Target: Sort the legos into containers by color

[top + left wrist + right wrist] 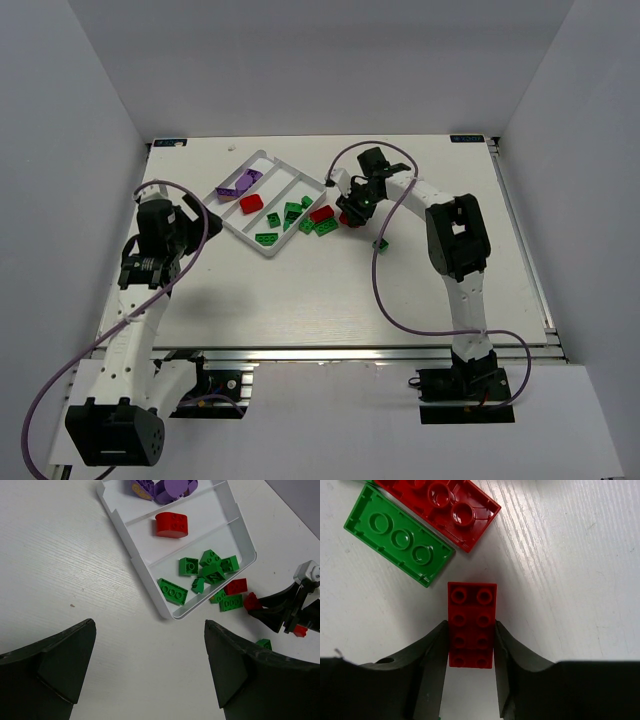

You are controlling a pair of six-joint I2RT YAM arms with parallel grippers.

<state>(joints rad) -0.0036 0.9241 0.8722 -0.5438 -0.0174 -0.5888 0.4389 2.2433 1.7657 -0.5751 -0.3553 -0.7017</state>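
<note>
At the left, the left tool point(150, 625) hangs over bare bench point(75, 555) with its two dark fingers point(60, 660) spread wide, holding and touching nothing; it sits near the tray's closest corner. The white tray point(117, 522) lies at a slant on the bench just beyond it, and its three long compartments are partly filled. The far one holds purple bricks point(165, 487), the middle one a single rounded red brick point(172, 524), and the nearest a cluster of green bricks point(210, 567), with one long green brick point(173, 591) lying apart towards the tray's end wall. Just outside the tray's right corner, on the bench, a flat red plate point(440, 505) and a flat green plate point(399, 541) lie side by side, touching or nearly so, with a smaller green piece point(218, 596) beside them against the tray wall. These plates crowd the space between the tray and the right tool point(470, 625), which reaches in from the right. Its fingers point(432, 655) are closed in on the long sides of a studded red brick point(471, 605), which they pinch by its rear half while the front end points at the two plates, close to them but apart. Whether that brick rests on the bench or is raised off it cannot be told. Further right, a lone green brick point(381, 244) lies on the bench beside the purple cable point(385, 290).
</note>
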